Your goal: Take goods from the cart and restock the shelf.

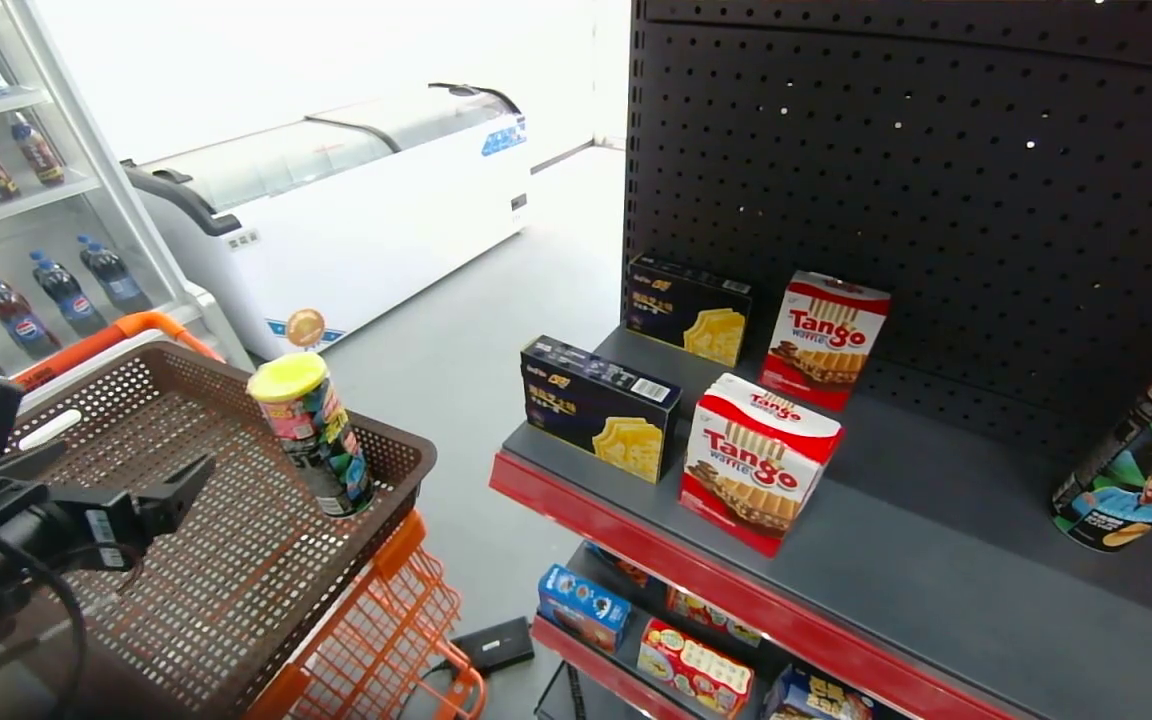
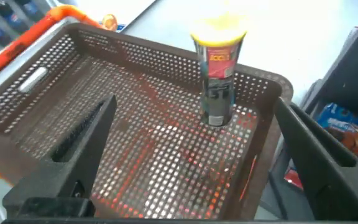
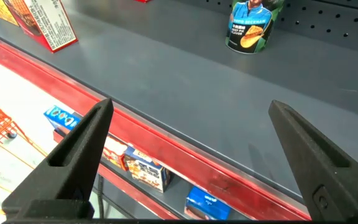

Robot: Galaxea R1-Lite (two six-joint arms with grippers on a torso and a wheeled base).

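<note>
A chip can [image 1: 312, 432] with a yellow lid stands upright near the far corner of the brown basket [image 1: 186, 590] on the orange cart [image 1: 386, 640]. My left gripper [image 2: 191, 177] hovers open above the basket floor, short of the can [image 2: 218, 74], with nothing between its fingers. My right gripper [image 3: 191, 155] is open and empty over the front part of the grey shelf board [image 3: 185, 81]. A second chip can [image 3: 252, 23] stands on that shelf [image 1: 936, 560] at the right, against the pegboard [image 1: 936, 180].
Two dark boxes [image 1: 601, 405] and two red-and-white wafer boxes [image 1: 758, 462] stand on the shelf's left part. Boxed goods [image 1: 693, 665] fill the lower shelf. A chest freezer [image 1: 356, 210] and a drinks fridge [image 1: 6, 200] stand behind the cart. A black flat object [image 1: 494, 645] lies on the floor.
</note>
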